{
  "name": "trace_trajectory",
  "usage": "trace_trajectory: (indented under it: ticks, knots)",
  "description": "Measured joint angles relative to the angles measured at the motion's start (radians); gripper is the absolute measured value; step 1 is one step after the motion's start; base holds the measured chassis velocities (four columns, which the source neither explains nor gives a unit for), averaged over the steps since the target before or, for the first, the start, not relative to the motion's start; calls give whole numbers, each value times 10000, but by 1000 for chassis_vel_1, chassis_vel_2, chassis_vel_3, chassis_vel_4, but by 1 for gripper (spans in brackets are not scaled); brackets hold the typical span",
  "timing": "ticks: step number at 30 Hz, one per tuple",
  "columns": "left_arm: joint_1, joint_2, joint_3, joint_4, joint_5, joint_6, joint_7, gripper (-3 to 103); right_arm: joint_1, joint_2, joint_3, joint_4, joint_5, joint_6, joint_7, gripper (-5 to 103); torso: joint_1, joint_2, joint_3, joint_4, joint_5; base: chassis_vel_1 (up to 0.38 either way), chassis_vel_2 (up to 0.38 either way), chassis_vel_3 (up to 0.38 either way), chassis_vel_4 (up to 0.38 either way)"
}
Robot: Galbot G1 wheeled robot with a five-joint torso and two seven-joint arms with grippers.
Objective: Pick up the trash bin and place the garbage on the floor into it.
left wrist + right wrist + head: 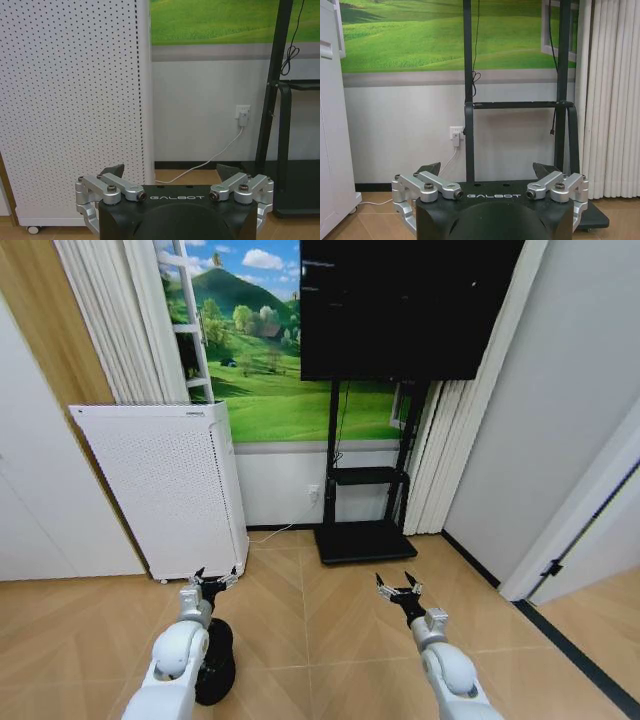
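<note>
The black round trash bin (218,665) stands on the herringbone floor (320,640) at the lower left of the head view, partly hidden behind my left forearm. My left gripper (215,578) is held out above and beyond it, open and holding nothing; in the left wrist view this left gripper (171,171) faces the white appliance. To the right, my right gripper (398,587) hangs open over bare floor, and the right wrist view has that right gripper (487,169) facing the TV stand. The garbage is out of view.
A tall white perforated appliance (165,485) stands against the wall ahead on the left. A black TV stand (365,530) with a large dark screen (405,305) is ahead in the centre. A white cable runs to a wall socket (242,115). A door frame (575,520) is on the right.
</note>
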Motion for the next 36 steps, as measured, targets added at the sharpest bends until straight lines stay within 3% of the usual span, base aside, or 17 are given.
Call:
trace_trajectory:
  ticks: [36]
  knots:
    - [-173,-56,157,192,4,-6,-202,100,7,24,28,-162,-34,90,-26,100,589,1479,888,0,0,0,0,0,0]
